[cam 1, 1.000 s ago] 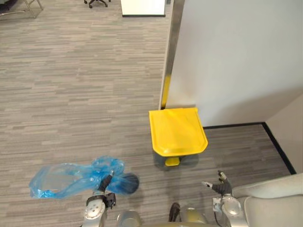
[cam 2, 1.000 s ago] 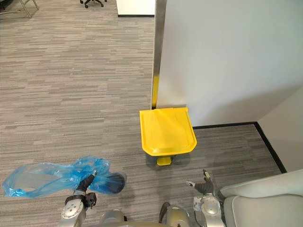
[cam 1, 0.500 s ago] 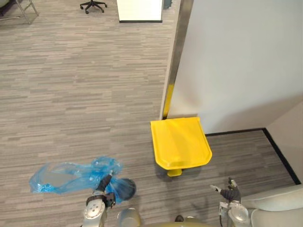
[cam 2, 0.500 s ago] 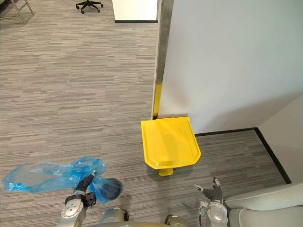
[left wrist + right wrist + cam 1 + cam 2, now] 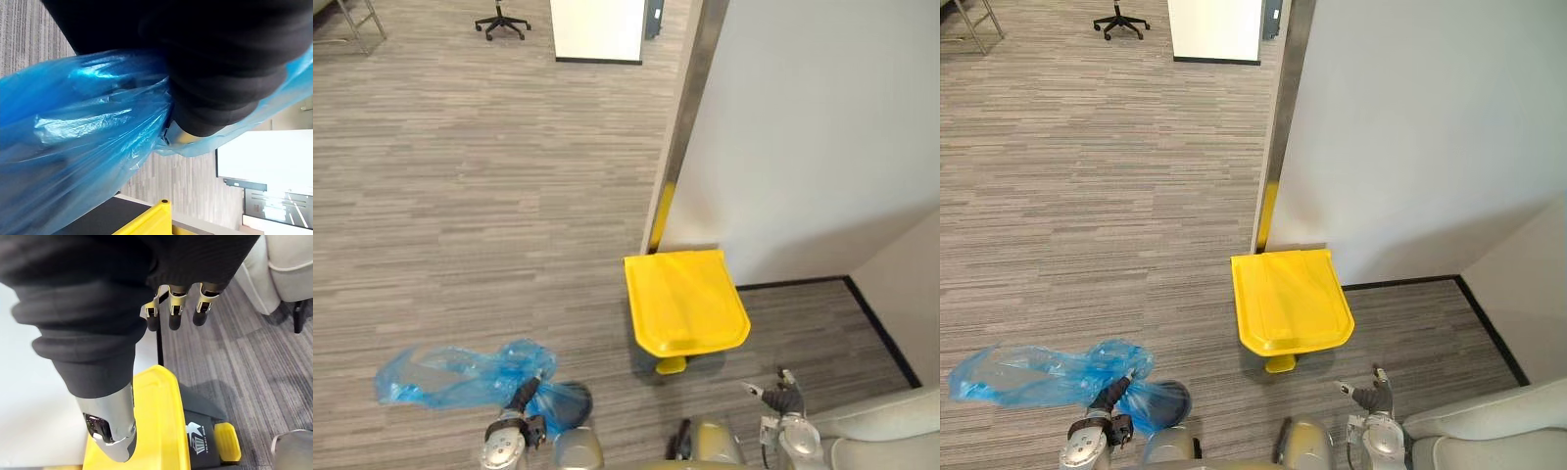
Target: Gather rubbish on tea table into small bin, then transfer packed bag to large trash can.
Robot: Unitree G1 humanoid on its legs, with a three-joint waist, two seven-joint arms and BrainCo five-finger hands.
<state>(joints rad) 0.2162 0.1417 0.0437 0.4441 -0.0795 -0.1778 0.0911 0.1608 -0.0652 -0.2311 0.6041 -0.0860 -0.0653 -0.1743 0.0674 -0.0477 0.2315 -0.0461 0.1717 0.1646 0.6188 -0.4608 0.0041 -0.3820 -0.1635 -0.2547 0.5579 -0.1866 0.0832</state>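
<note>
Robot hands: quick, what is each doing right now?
Left robot hand: closed on the blue bag.
Right robot hand: open, empty.

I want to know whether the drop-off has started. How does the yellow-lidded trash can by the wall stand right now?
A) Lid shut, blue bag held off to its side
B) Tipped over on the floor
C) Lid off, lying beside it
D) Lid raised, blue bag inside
A: the yellow lid lies flat and shut, with the pedal below it free, and the blue bag is gripped in the left hand, apart from the can.
</note>
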